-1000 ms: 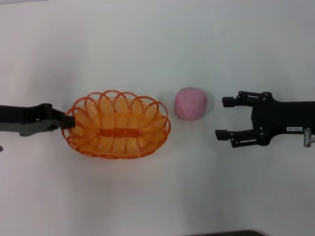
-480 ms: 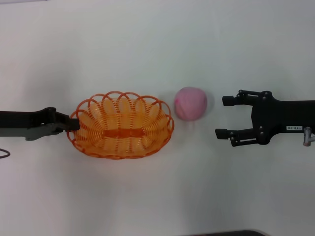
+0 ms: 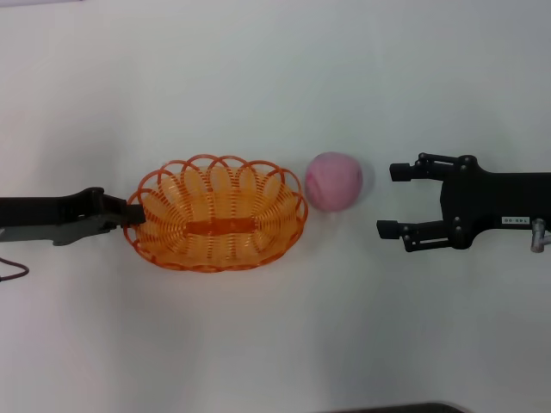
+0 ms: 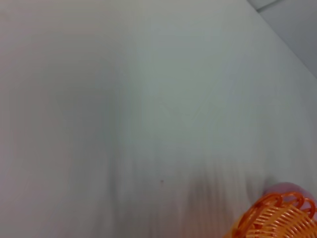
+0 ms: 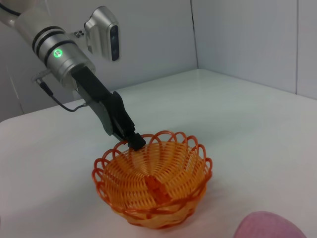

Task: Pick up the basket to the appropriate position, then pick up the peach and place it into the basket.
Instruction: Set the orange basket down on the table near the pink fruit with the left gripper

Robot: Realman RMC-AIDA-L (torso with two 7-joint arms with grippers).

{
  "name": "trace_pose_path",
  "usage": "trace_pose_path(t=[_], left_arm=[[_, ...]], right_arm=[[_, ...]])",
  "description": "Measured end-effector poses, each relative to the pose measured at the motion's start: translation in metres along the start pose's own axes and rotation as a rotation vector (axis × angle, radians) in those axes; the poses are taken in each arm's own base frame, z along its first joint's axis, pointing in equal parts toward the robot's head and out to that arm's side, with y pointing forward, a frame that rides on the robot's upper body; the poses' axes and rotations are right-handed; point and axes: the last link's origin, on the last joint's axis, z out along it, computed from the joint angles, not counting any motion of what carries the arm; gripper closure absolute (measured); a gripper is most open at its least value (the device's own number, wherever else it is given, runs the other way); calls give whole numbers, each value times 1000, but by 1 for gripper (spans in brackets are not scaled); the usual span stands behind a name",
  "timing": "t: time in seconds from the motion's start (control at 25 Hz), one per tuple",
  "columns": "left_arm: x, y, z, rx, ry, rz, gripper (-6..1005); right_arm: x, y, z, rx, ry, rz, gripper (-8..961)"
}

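At the left end of the orange basket (image 3: 216,214), the left gripper (image 3: 133,217) has its dark fingers closed on the scalloped rim; the right wrist view shows the fingertips pinching one rim loop (image 5: 134,141) from above, with the arm slanting up and away behind it. Across the white table (image 3: 258,86) the basket lies with its long axis running left to right, its right end just beside the pink peach (image 3: 334,181), the two nearly touching. Right of the peach, near but apart from it, the right gripper (image 3: 389,200) is held level with its two fingers spread wide and nothing between them, its opening facing the fruit. The peach sits on the table, outside the basket.
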Motion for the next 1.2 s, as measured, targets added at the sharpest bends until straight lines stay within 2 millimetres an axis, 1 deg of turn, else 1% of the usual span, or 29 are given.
trace_pose_path(t=[0.56, 0.8, 0.88, 1.12, 1.2], left_arm=[[-2, -2, 2, -3, 10, -5, 937], [-5, -5, 2, -12, 17, -23, 867], [-6, -5, 1, -22, 21, -23, 711], [-6, -6, -5, -35, 47, 8, 575], [-5, -6, -8, -29, 60, 32, 558]], right_arm=[[-1, 0, 0, 0, -1, -2, 28], [-1, -1, 0, -1, -1, -3, 29], [-1, -1, 0, 0, -2, -2, 29], [0, -1, 0, 3, -2, 0, 29], [0, -1, -1, 4, -2, 1, 29]])
